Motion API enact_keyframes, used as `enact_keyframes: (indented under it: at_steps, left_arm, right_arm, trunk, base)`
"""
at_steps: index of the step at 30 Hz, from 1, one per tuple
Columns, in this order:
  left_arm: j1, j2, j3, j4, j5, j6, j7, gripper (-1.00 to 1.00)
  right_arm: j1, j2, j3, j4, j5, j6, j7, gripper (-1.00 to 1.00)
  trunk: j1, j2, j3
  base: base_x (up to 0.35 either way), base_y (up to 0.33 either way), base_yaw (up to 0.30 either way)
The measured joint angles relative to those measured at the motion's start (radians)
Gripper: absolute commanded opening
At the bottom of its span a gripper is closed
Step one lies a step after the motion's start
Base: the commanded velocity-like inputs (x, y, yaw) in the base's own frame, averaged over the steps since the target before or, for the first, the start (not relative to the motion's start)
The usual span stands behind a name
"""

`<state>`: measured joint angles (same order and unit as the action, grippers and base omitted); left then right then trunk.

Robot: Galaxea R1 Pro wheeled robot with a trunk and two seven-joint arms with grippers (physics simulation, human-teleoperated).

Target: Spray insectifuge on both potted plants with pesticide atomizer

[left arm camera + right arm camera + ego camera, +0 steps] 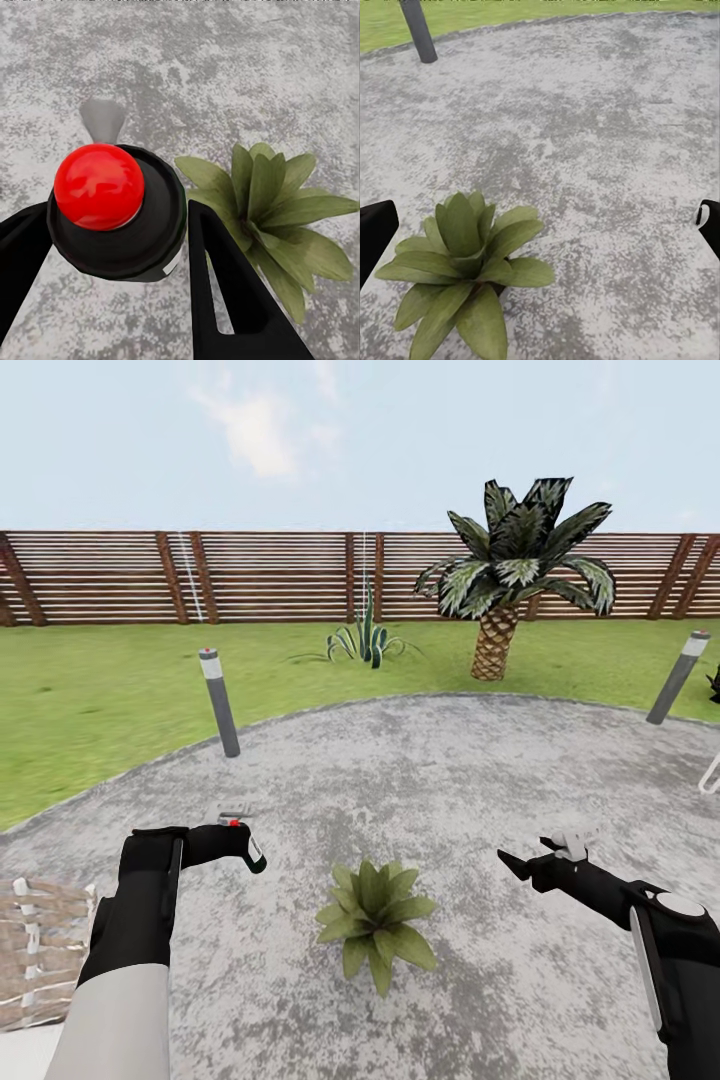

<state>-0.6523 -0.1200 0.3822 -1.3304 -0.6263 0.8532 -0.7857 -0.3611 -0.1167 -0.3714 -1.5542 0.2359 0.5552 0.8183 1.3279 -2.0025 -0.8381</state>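
Left claw [116,247] clamps the atomizer [112,214], hiding its body; right claw [540,225] spread, fingertips in view; plant [375,920] lower centre.

Plant's pot [502,306] (under leaves) hidden

Grey bollard [219,702] — palm [510,580] beyond

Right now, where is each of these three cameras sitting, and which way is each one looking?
Head view: on the robot's head, looking forward and down over paving, potted plant, both arms, left claw and right claw.
Left wrist view: above the left claw, looking down on the pesticide atomizer that it grips, red button up.
Right wrist view: along the open right claw, toward paving and a bollard.
All three share the plant.
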Motion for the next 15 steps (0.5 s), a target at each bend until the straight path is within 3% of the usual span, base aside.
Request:
enact_keyframes:
  at_steps: [6,15]
  left_arm:
    - [0.000,0.001,0.001,0.000,0.000,-0.001,0.000,-1.00]
    - [0.001,0.002,0.003,0.000,0.001,-0.003,-0.001,-1.00]
  right_arm:
    - [0.000,-0.001,-0.001,0.000,0.001,0.000,0.000,1.00]
    - [0.000,-0.002,-0.002,0.001,0.000,0.000,-0.002,1.00]
  trunk:
    - [0.000,0.000,0.002]
    - [0.000,0.000,0.002]
  base:
    - [0.006,0.000,0.000]
    - [0.162,0.000,0.000]
